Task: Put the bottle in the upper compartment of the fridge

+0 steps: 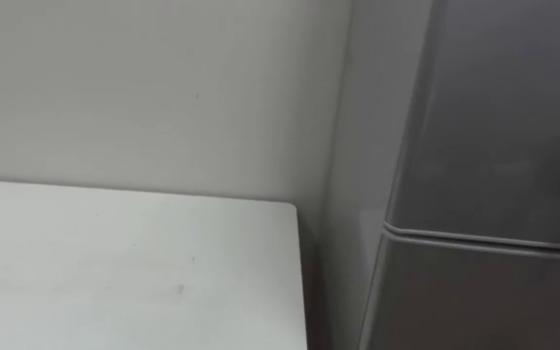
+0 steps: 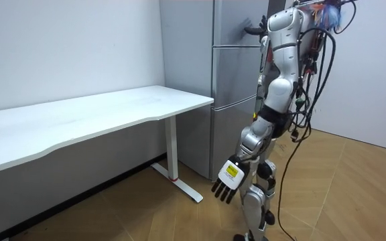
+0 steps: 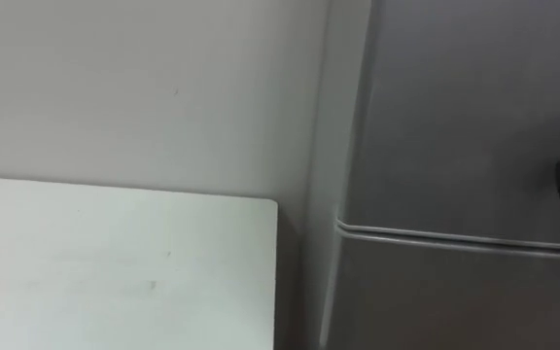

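We face the closed fridge [image 2: 230, 100]; left hand [image 2: 230, 177] hangs before it, straight-fingered and empty; right hand [image 2: 250, 29] is up at its upper door [image 1: 504, 117], likely to open it; its grip we cannot tell.

Eye views face fridge [image 1: 494, 146] and table [image 1: 115, 272] closely; room view stands farther off.

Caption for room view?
Robot at the fridge beside a table, left hand hanging open, right hand at its door.
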Controlling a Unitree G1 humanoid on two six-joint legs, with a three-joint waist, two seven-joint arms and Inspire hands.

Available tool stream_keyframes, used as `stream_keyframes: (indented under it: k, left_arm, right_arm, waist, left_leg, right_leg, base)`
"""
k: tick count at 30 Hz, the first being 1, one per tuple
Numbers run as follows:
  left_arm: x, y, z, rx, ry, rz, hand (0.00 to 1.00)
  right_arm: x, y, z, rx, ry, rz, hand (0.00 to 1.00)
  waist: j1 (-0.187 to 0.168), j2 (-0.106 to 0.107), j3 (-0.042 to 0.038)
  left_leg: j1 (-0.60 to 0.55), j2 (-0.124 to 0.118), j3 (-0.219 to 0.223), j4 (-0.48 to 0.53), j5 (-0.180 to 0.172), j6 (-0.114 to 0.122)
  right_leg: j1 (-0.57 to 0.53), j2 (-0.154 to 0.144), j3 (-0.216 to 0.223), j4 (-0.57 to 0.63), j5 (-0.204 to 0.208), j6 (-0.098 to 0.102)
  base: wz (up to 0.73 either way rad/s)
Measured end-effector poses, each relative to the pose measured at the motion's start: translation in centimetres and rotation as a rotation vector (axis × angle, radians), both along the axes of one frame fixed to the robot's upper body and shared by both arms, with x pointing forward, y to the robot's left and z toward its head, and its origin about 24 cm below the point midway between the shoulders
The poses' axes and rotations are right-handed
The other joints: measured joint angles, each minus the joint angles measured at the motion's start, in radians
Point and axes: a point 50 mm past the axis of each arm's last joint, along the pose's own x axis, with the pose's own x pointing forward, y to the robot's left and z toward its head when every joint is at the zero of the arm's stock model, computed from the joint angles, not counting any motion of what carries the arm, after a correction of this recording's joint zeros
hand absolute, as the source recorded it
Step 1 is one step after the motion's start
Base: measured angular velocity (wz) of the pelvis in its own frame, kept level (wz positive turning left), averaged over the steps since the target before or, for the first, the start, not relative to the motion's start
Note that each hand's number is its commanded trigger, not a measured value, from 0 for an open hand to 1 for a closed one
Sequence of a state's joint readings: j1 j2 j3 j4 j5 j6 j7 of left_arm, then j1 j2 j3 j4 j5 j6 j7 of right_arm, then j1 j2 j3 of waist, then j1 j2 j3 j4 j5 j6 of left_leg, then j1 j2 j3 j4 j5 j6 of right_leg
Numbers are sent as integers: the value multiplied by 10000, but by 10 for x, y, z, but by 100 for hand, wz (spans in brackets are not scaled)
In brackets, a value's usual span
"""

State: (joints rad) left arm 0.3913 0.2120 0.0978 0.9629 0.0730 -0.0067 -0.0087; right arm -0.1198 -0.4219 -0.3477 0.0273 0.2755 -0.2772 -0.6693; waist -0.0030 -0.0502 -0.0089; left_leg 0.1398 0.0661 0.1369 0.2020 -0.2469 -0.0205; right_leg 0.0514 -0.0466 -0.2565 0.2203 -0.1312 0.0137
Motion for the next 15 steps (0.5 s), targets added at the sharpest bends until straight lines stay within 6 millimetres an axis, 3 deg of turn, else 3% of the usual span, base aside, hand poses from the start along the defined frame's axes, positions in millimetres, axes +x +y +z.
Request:
stream_keyframes:
  k: [5, 9, 15]
  left_arm:
    - [-3, 3, 1, 104, -60, 242, 0]
    - [-1, 10, 5, 344, -453, 644, 0]
    - [-4, 14, 6, 495, -486, 1029, 0]
  right_arm:
    - [-13, -14, -4, 274, 60, -983, 0]
    - [-39, -34, -11, 488, 218, -2343, 0]
    - [-64, -49, -21, 672, 578, -3482, 0]
  waist:
    - [-230, -77, 51]
    - [-273, -122, 52]
    - [-429, -146, 54]
  left_leg:
    - [117, -36, 21, -176, 0, 0]
    - [146, -49, 33, -316, 1, 1]
    - [210, -73, 181, -359, -9, 16]
  right_leg:
    - [-60, -31, 46, 170, -205, 46]
    - [-79, -25, 59, 151, -249, 73]
    - [-126, -30, 224, 189, -315, 117]
  base:
    - [0]
    - [0]
    - [-7]
